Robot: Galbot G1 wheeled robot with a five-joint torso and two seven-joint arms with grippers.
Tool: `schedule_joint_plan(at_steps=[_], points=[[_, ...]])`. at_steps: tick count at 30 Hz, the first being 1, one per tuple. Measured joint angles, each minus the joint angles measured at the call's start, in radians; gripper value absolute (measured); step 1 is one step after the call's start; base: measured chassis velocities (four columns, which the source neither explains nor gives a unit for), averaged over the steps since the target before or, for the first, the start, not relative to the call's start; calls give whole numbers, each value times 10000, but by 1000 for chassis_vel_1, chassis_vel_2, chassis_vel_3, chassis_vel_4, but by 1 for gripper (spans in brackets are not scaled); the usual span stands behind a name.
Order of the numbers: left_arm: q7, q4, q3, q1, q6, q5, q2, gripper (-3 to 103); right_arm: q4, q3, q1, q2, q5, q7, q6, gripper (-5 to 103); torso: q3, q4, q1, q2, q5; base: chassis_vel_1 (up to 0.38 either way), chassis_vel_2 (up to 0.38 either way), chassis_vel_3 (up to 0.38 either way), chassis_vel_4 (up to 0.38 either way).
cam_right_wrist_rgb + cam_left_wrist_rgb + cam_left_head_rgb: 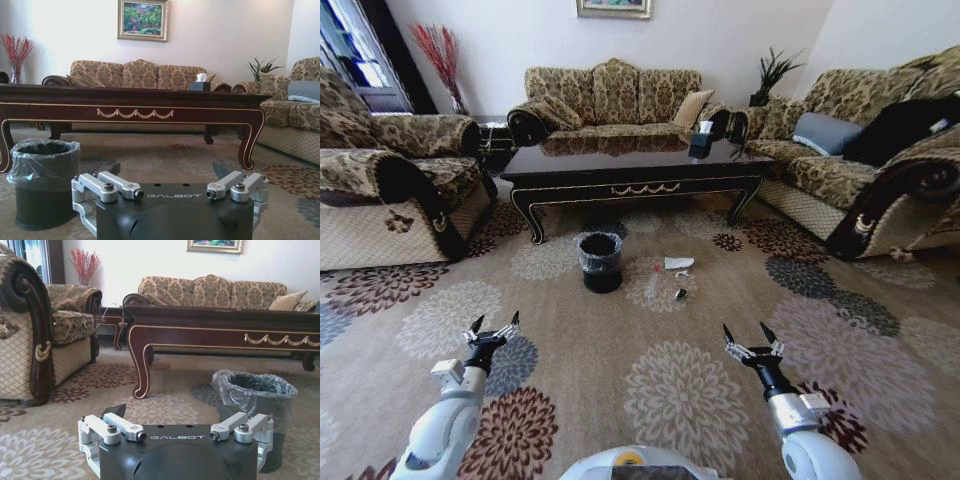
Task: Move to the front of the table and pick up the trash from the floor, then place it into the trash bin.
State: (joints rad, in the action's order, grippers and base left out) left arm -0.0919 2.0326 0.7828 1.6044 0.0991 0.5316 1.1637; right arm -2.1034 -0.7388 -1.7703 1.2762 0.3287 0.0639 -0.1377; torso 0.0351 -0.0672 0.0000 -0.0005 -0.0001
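Left gripper (493, 327) and right gripper (752, 338) hover spread and empty at lower frame, while the trash (670, 275), mid-frame beside the bin (600, 261), looks light, crushable, best pinched mid-body.

trash (670, 278): scraps on the floor (620, 370) beside the trash bin (600, 262); too small to tell apart.
trash bin inside: dark, contents cannot be told.
left gripper (176, 432): its body covers the bin's lower left part in the left wrist view.
table (220, 325): right end cut off by that picture's edge.
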Motion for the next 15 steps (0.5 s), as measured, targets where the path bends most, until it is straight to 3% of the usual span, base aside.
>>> schedule_joint_plan(at_steps=[15], points=[[-3, -14, -17, 1, 19, -61, 79, 100, 41, 28, 19, -29, 58, 2, -19, 100, 0, 1, 0, 2, 2, -174, 216, 222, -178]])
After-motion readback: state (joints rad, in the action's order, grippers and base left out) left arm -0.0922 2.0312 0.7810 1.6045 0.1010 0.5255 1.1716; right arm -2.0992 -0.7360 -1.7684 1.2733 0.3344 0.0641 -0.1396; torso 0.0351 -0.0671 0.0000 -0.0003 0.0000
